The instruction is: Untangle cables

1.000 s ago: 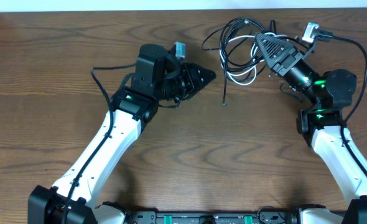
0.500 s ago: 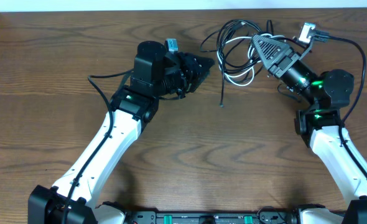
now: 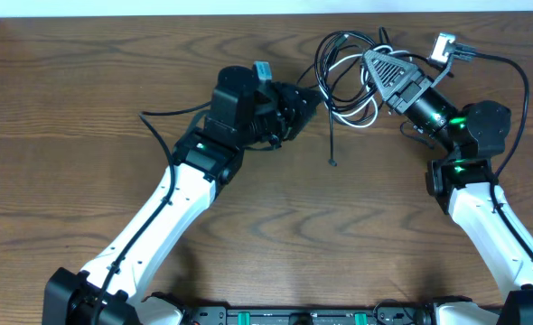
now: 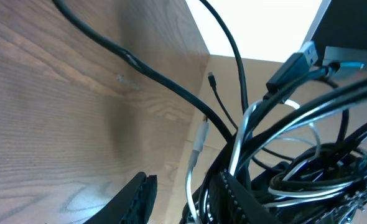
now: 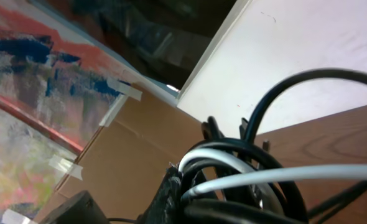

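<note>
- The cables point(image 3: 346, 74) hung as one knotted bundle at the upper middle of the overhead frame, held above the table point(image 3: 68, 108) by the right gripper. They were not separated.
- One loose black tail point(image 3: 331, 144) trailed from the bundle toward the centre of the frame. The white cable point(image 3: 361, 119) looped out at the bundle's lower right edge.
- Your right gripper point(image 3: 371, 60) was at the bundle's right side with its jaws fully closed. The right wrist view showed black and white strands bunched at its tips, so I judged it to be pinching the cables as an anchor.
- Your left gripper point(image 3: 313, 95) was at the bundle's left edge. In the left wrist view its fingers point(image 4: 139, 198) stood partly apart, with bare wood showing beside one of them. The white cable and some black strands passed through the gap, but nothing was clamped.
- Step in hand, as judged: selecting one strand on the left side while the right side held the knot. The task was at an early stage.
- The next move called for closing the left fingers on one strand only, then drawing it leftward and away from the anchor.
- Risk noted: several strands crossed between the left fingers, so you could seize more than one and tighten the knot.
</note>
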`<state>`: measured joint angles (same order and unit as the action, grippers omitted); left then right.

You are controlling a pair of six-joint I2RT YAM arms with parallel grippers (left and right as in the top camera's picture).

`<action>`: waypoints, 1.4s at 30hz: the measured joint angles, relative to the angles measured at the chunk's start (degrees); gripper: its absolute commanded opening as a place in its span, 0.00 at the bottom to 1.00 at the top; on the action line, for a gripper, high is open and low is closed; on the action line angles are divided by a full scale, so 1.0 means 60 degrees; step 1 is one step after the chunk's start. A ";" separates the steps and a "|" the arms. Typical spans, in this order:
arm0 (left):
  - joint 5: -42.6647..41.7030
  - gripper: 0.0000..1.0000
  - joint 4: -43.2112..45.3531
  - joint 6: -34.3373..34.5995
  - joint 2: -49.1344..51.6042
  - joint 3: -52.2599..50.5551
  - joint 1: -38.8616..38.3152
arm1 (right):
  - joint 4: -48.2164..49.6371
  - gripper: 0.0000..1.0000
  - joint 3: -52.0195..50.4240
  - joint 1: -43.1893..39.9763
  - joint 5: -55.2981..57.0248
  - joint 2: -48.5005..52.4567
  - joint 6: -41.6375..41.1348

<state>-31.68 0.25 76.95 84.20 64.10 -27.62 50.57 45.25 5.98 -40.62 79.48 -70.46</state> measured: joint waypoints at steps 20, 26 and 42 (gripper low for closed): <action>0.0131 0.34 0.0055 0.1100 0.0004 0.0000 -0.0557 | -0.0029 0.01 0.0000 0.0062 0.0051 0.0000 0.0040; 0.0200 0.34 0.0058 0.1217 0.0004 0.0000 -0.0765 | -0.0029 0.01 0.0000 0.0062 0.0055 0.0000 0.0040; 0.0419 0.39 0.0058 0.1290 0.0004 0.0000 -0.1239 | -0.0029 0.01 0.0000 0.0062 0.0160 0.0000 0.0029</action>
<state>-29.17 0.60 84.68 84.23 64.10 -35.05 50.39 45.25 6.35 -39.66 79.48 -70.28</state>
